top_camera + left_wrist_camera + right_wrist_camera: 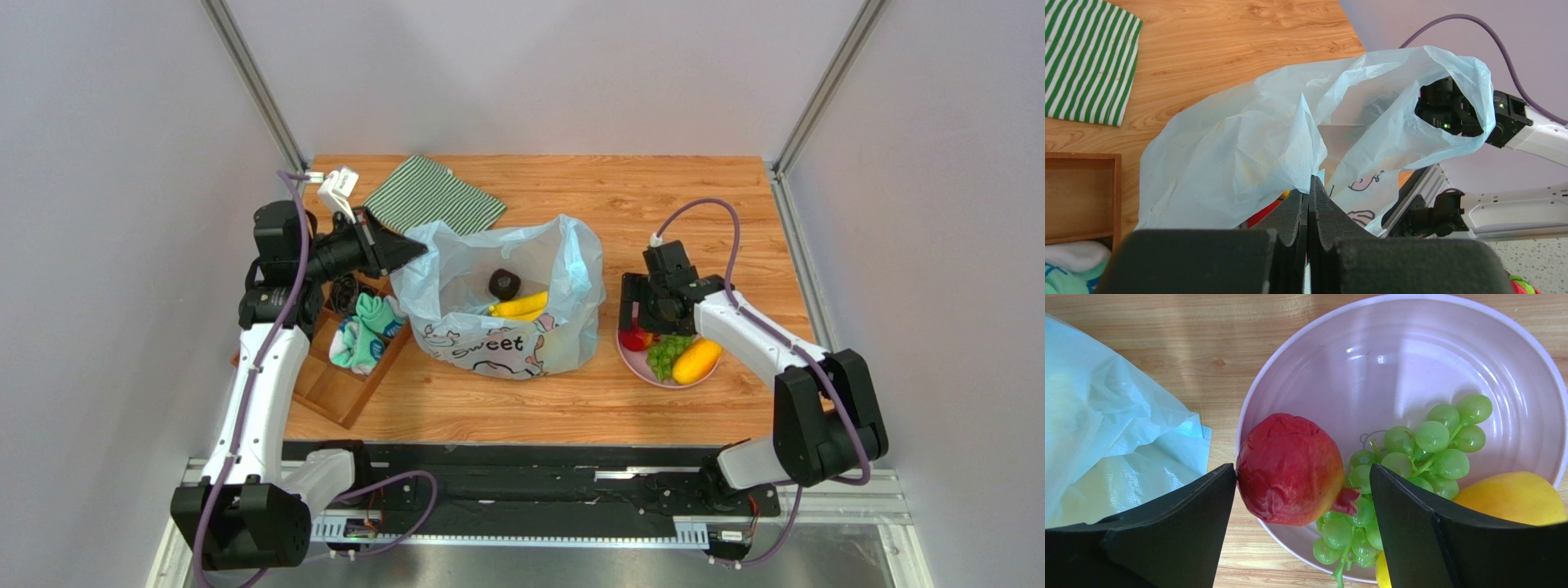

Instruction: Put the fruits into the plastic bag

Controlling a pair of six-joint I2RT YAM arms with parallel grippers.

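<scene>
The plastic bag (491,321) stands open mid-table with a yellow banana (521,305) and a dark avocado (504,283) inside. My left gripper (411,254) is shut on the bag's left rim and holds it up; in the left wrist view the jaws (1310,180) pinch the thin plastic (1247,141). My right gripper (637,324) is open over the pink plate (648,371). In the right wrist view its jaws (1303,471) straddle a red pomegranate (1289,468); the left finger touches it and the right one stands apart. Green grapes (1419,447) and a mango (1514,496) lie beside it.
A green striped cloth (432,196) lies at the back left. A wooden tray (334,380) with rolled teal-white socks (366,331) sits left of the bag. The bag's right side (1106,435) lies close to the plate rim (1413,318).
</scene>
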